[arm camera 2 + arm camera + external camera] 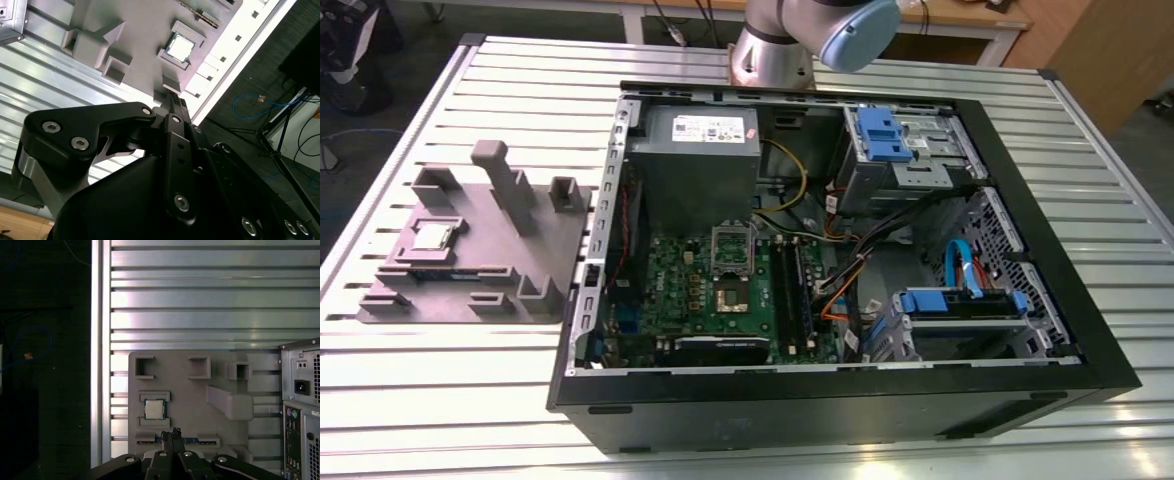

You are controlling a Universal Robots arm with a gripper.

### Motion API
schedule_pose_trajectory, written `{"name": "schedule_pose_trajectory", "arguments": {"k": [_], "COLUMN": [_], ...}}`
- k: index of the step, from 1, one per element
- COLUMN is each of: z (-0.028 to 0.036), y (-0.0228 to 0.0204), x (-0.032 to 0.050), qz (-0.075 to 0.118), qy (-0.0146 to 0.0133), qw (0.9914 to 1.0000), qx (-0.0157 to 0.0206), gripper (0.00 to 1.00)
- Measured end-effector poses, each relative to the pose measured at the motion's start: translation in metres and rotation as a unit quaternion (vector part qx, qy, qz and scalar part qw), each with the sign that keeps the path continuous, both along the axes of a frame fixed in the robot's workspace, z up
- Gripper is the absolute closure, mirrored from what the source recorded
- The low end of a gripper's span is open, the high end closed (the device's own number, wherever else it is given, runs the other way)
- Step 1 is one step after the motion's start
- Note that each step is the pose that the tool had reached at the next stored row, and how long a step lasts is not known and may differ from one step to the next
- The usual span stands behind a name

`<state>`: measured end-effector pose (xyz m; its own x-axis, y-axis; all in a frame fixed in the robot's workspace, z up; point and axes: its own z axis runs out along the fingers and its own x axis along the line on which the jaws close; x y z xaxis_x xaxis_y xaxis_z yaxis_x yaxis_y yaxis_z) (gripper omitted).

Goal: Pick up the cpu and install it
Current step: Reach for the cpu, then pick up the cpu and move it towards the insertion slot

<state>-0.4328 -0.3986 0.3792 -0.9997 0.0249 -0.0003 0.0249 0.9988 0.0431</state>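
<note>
While the cpu (pixel 430 237) lies flat in its recess on the grey moulded tray (pixel 494 270), at mid-height on the exterior view's left, the gripper (pixel 172 432) hangs above the tray with its slim black fingertips drawn together and nothing between them, as the first wrist view shows. The chip is apart from the gripper and untouched.

The risk, on this evidence, lies in the chip's thinness. Its dark blue-green rim offers little edge to grasp, the low walls bracketing its recess crowd two of its sides, and closed tips coming down on the silvery lid could scrape it or tip it out of its seat. A skewed hold could also jam it against the metal-framed socket (pixel 730 297) on the green board inside the open computer case (pixel 854 400).

The tray is matte with blocky ribs, and the slatted table (pixel 454 400) is ribbed and glossy.
</note>
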Motion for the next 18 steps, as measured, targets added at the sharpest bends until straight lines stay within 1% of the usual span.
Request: {"name": "schedule_pose_trajectory", "arguments": {"k": [5, 13, 18], "z": [-0.0001, -0.0008, -0.0008], "y": [0.0, 0.0, 0.0], "x": [-0.001, -0.013, -0.0137], "qz": [0.0, 0.0, 0.0], "qy": [0.0, 0.0, 0.0], "qw": [1.0, 1.0, 1.0], "qx": [0.0, 0.0, 0.0], "gripper": [0.9, 0.9, 0.9]}}
